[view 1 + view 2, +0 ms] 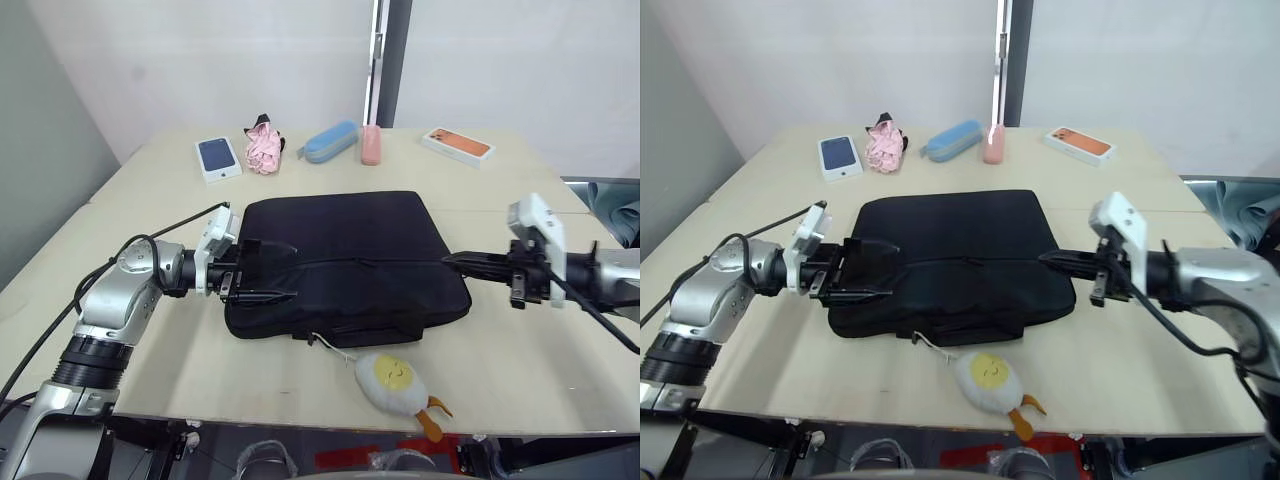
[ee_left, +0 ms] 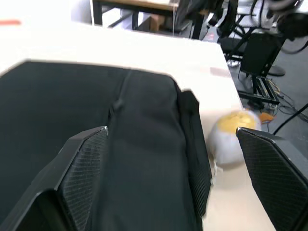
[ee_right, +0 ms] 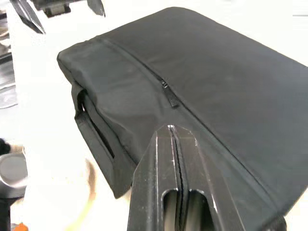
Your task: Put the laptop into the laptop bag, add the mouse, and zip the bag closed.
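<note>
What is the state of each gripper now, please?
Left gripper: open, fingers spread over the left end of the laptop bag, holding nothing.
Right gripper: closed, holding nothing, fingertips at the bag's right end.

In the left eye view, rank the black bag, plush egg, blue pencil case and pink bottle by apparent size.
1. Black fabric laptop bag
2. White plush egg, nearer the camera, so unsure against the next
3. Blue oval pencil case
4. Pink upright bottle

text: none readable | phone boxes [image 1: 218,158]: printing too small (no labels legible)
</note>
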Controlling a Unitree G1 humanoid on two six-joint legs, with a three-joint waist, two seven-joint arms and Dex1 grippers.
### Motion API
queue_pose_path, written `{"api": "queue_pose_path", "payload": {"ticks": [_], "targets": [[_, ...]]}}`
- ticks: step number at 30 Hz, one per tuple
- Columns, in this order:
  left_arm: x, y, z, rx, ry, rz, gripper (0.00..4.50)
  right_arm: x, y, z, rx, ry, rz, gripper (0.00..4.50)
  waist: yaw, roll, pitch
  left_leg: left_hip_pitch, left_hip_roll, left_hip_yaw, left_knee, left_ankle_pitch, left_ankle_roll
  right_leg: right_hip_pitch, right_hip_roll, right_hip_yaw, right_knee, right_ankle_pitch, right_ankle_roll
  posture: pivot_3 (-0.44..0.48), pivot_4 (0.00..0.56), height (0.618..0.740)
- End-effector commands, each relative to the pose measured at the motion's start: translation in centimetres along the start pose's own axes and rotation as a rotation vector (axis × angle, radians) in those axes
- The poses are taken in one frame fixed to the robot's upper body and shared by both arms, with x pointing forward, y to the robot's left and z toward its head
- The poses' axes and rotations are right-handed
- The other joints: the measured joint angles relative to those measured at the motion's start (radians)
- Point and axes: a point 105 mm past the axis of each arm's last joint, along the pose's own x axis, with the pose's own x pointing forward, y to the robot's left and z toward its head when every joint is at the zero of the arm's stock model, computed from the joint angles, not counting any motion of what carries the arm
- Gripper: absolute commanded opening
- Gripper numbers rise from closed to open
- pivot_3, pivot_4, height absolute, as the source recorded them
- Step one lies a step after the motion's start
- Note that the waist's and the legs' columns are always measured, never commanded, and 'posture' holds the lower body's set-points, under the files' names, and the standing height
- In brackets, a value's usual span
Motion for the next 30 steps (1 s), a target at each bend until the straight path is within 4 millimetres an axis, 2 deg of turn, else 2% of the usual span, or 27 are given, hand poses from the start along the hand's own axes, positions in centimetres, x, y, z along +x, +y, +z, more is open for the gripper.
{"api": "queue_pose_path", "payload": {"ticks": [1, 6, 11, 15, 17, 24, 30], "targets": [[-0.2, 0.2, 0.0, 0.088, 0.041, 0.004, 4.48, -2.1, 0.3, 0.8, -0.042, 0.006, -0.076, 0.0, 0.004, 0.0, 0.0, 0.0, 0.0, 0.0, 0.0, 0.0, 0.0, 0.0, 0.0, 0.0, 0.0, 0.0, 0.0, 0.0, 0.15, 0.74], [-0.1, 0.5, 0.0, 0.093, 0.026, 0.0, 4.48, -3.6, 0.8, 0.7, -0.037, 0.024, -0.132, 0.0, 0.004, 0.0, 0.0, 0.0, 0.0, 0.0, 0.0, 0.004, 0.008, 0.0, 0.0, 0.0, 0.0, 0.0, 0.0, 0.0, 0.15, 0.74], [0.9, 0.6, 0.6, 0.087, -0.012, -0.033, 4.48, -5.0, 1.1, 0.1, -0.005, 0.029, -0.181, 0.0, 0.006, 0.0, 0.0, 0.0, 0.0, 0.0, 0.001, 0.004, 0.008, 0.0, 0.0, 0.0, 0.0, 0.0, 0.0, 0.0, 0.15, 0.74], [1.4, 1.0, 0.1, 0.106, 0.005, -0.038, 3.36, -5.8, 3.3, 1.2, 0.011, -0.047, -0.121, 0.0, 0.008, 0.0, 0.0, 0.0, 0.0, 0.0, 0.0, 0.004, 0.009, 0.0, -0.001, 0.0, 0.0, 0.0, 0.0, 0.0, 0.15, 0.74], [1.4, 1.3, -0.5, 0.107, 0.024, -0.051, 2.58, -5.6, 4.2, 1.0, 0.023, -0.054, -0.101, 0.0, 0.008, 0.0, 0.0, 0.0, 0.0, 0.0, 0.0, 0.004, 0.009, 0.0, -0.001, 0.0, -0.001, 0.0, 0.0, 0.0, 0.15, 0.74], [2.4, 2.0, -2.8, 0.153, 0.091, -0.118, 0.08, -4.2, 4.7, 0.3, 0.052, -0.041, -0.084, 0.0, 0.009, 0.0, 0.0, 0.0, -0.001, 0.0, 0.001, 0.004, 0.009, 0.0, -0.001, 0.0, 0.0, 0.0, 0.001, 0.0, 0.15, 0.74], [3.5, 3.6, -3.8, 0.145, 0.103, -0.094, 0.03, -3.5, 4.9, 0.4, 0.042, -0.04, -0.067, 0.0, 0.013, 0.0, 0.0, -0.001, -0.001, 0.0, 0.002, 0.005, 0.01, 0.0, -0.001, 0.0, -0.001, 0.001, 0.002, 0.0, 0.15, 0.74]]}}
